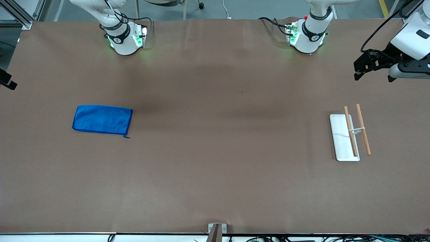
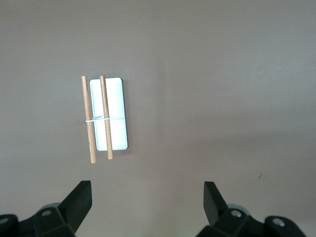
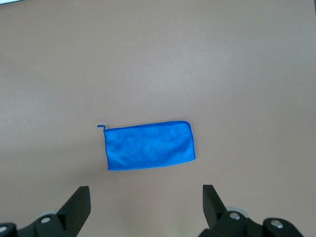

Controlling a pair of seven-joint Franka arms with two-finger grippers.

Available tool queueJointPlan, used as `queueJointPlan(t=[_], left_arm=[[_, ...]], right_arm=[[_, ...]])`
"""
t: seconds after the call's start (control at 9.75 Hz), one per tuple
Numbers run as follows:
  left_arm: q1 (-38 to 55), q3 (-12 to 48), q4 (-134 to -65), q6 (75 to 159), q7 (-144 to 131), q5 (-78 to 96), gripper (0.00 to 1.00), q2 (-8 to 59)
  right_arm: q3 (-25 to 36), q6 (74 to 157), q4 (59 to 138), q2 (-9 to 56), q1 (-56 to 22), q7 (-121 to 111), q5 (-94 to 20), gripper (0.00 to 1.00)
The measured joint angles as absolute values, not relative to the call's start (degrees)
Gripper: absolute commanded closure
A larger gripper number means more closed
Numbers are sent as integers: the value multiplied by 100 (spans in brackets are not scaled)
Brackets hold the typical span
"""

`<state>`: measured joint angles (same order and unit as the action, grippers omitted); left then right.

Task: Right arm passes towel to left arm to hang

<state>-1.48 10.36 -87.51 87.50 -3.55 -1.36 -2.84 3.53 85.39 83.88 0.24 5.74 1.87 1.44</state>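
Note:
The bright blue towel (image 1: 102, 119) lies flat on the brown table toward the right arm's end, its small loop (image 1: 126, 136) at the corner nearest the front camera. It also shows in the right wrist view (image 3: 148, 145). My right gripper (image 3: 146, 200) is open and empty, high above the table beside the towel; only a black part of it (image 1: 7, 82) shows in the front view. My left gripper (image 2: 147, 197) is open and empty, high over the left arm's end of the table (image 1: 373, 72).
A small rack with a white base (image 1: 341, 141) and two wooden rods (image 1: 363, 129) stands toward the left arm's end; it also shows in the left wrist view (image 2: 114, 113). A metal bracket (image 1: 215, 230) sits at the table's front edge.

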Motion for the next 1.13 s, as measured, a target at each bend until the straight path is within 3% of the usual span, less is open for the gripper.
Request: queueJointPlan(t=[0.82,0.92,1.13], left_arm=[[-166,1002,-8712,8748,-355,-136,0,-270],[-165,1002,-8713,8748,-355,-136,0,-266],[-167,1001,-8714,8747,-355,-136,0,-258]], right_arm=[[343,8319,8506,55,547,12,147,0],[342,8505,8815,77,534,-51,148,0],[346,9697,9969,186,531,-80,152,0]])
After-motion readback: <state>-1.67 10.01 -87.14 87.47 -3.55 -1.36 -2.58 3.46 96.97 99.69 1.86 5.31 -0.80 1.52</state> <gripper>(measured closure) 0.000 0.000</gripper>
